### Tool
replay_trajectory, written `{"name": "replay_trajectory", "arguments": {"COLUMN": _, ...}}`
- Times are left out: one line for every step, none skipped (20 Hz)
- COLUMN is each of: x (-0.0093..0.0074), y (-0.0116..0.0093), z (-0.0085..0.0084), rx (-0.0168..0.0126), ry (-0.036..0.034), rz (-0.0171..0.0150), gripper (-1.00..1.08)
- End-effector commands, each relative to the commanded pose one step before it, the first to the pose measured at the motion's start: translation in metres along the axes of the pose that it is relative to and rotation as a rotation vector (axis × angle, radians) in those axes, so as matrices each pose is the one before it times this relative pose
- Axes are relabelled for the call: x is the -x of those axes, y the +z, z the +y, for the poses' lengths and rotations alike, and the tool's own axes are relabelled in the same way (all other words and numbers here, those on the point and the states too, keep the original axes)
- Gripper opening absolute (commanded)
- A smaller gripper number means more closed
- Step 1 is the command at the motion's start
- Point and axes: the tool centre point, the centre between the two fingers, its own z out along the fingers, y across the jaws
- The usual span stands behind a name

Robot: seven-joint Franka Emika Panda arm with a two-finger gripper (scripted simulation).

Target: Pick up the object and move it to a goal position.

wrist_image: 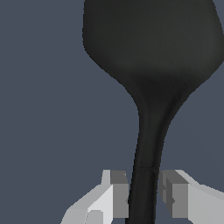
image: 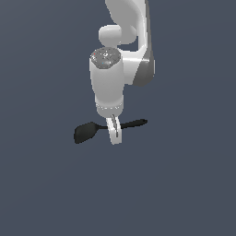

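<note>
At the centre of the exterior view, the gripper (image: 114, 131) straddles the black spatula (image: 85, 132)'s handle, its fingers (wrist_image: 119, 194) near but seemingly not yet clenched. Closing, lifting and carrying to the goal remain.

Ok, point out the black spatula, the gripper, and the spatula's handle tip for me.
spatula (image: 85, 132): exterior view, on its broad flat head.
gripper (wrist_image: 145, 197): wrist view, midway between the fingertips, either side of the handle.
handle tip (image: 144, 122): exterior view, on the thin end toward that view's right.
</note>
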Motion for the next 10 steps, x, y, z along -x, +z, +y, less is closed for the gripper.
{"name": "replay_trajectory", "arguments": {"x": 0.01054, "y": -0.02932, "z": 0.00588, "rx": -0.00176, "ry": 0.00062, "rz": 0.00075, "gripper": -1.0}}
{"name": "replay_trajectory", "arguments": {"x": 0.00431, "y": -0.01148, "z": 0.00228, "rx": 0.0, "ry": 0.0, "rz": 0.0, "gripper": -1.0}}
{"name": "replay_trajectory", "arguments": {"x": 0.00429, "y": -0.01148, "z": 0.00227, "rx": 0.0, "ry": 0.0, "rz": 0.0, "gripper": -1.0}}
{"name": "replay_trajectory", "arguments": {"x": 0.00423, "y": -0.0115, "z": 0.00227, "rx": 0.00012, "ry": 0.0003, "rz": 0.00061, "gripper": -1.0}}
{"name": "replay_trajectory", "arguments": {"x": 0.00424, "y": -0.01151, "z": 0.00225, "rx": 0.0001, "ry": 0.00028, "rz": 0.00063, "gripper": -1.0}}
{"name": "replay_trajectory", "arguments": {"x": 0.00422, "y": -0.01147, "z": 0.00221, "rx": 0.0, "ry": 0.0, "rz": 0.0, "gripper": -1.0}}
{"name": "replay_trajectory", "arguments": {"x": 0.00424, "y": -0.01152, "z": 0.00221, "rx": 0.00007, "ry": 0.00024, "rz": 0.00064, "gripper": -1.0}}
{"name": "replay_trajectory", "arguments": {"x": 0.00419, "y": -0.01145, "z": 0.00217, "rx": 0.0, "ry": 0.0, "rz": 0.0, "gripper": -1.0}}
{"name": "replay_trajectory", "arguments": {"x": 0.00423, "y": -0.01149, "z": 0.00216, "rx": 0.00005, "ry": 0.00023, "rz": 0.00065, "gripper": -1.0}}
{"name": "replay_trajectory", "arguments": {"x": 0.00422, "y": -0.01146, "z": 0.00212, "rx": 0.00003, "ry": 0.00015, "rz": 0.00046, "gripper": -1.0}}
